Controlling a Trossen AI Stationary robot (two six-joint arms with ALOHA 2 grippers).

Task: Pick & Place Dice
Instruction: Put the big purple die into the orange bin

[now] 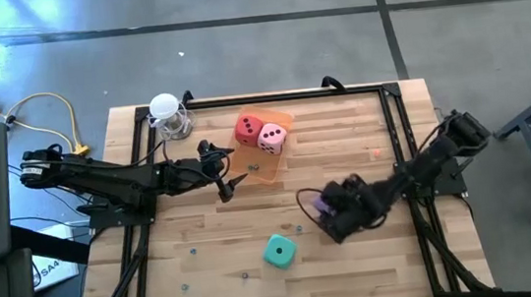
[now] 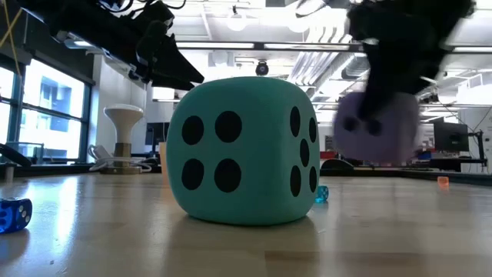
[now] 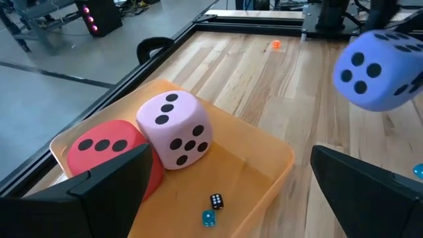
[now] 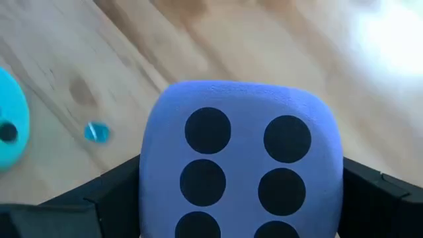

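The right end effector (image 1: 335,218) is pinching the purple die (image 4: 241,162) above the surface (image 1: 377,265) — the left end effector (image 1: 226,177), fingers spread, is hovering at the orange tray (image 3: 264,178) holding the red die (image 3: 109,149) and pink die (image 3: 175,129); the teal die (image 1: 278,251) is sitting apart.

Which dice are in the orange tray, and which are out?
In: red die and pink die, resting in the tray. Out: teal die on the table; purple die held by the right gripper.

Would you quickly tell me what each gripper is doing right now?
Left gripper: open, empty, beside the orange tray.
Right gripper: shut on the purple die, lifted off the table.
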